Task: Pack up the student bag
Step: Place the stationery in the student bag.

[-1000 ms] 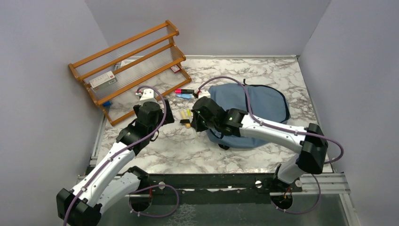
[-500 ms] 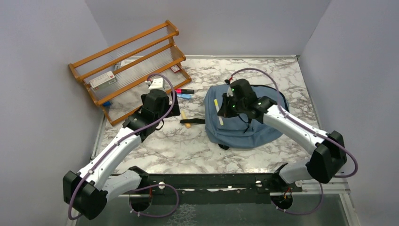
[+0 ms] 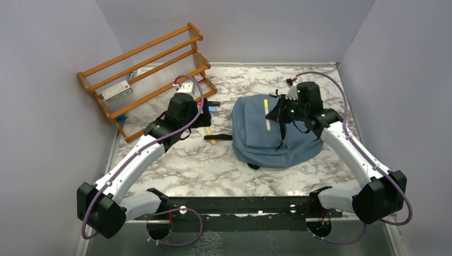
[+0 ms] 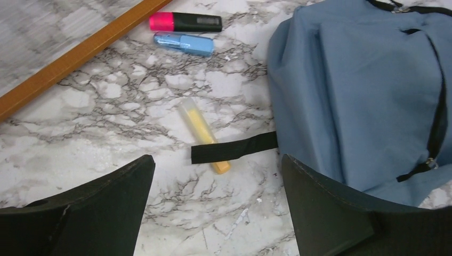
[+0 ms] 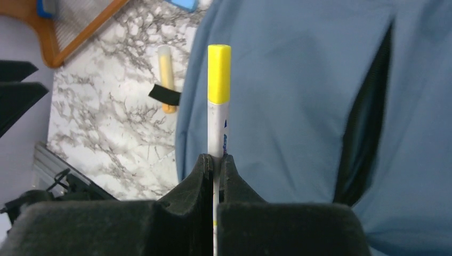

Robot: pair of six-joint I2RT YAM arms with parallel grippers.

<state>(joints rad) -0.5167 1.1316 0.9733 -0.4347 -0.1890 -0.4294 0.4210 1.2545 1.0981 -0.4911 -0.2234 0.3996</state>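
The marble-patterned table [image 3: 213,170] carries everything. A wooden rack [image 3: 144,74] stands at its far left corner.

The student bag [image 3: 256,144] lies flat on the table, right of centre. Its dusty-blue fabric faces up, and a dark slit [image 5: 373,117] is open in its upper surface.

The left arm [image 3: 133,165] reaches in from the near left, and the right arm [image 3: 352,152] bends in from the near right.

The left fingers [image 3: 204,120] are spread wide with nothing between them. They hang above bare table just beside the bag's left edge and do not touch the bag. The right fingers [image 5: 215,165] are over the far half of the bag, pinched tight on a white marker with a yellow cap [image 5: 218,106]. The marker sticks out beyond the fingertips across the blue fabric, with the slit to its right in the wrist view. Whether the marker touches the fabric or hovers above it is hard to judge from these angles.

A black strap [image 4: 234,148] trails from the bag's left edge onto the table, beneath the open left fingers. It crosses the near end of a yellow tube [image 4: 200,130]. Farther back, near the rack's foot, a pink highlighter [image 4: 184,21] and a blue one [image 4: 184,42] lie side by side.
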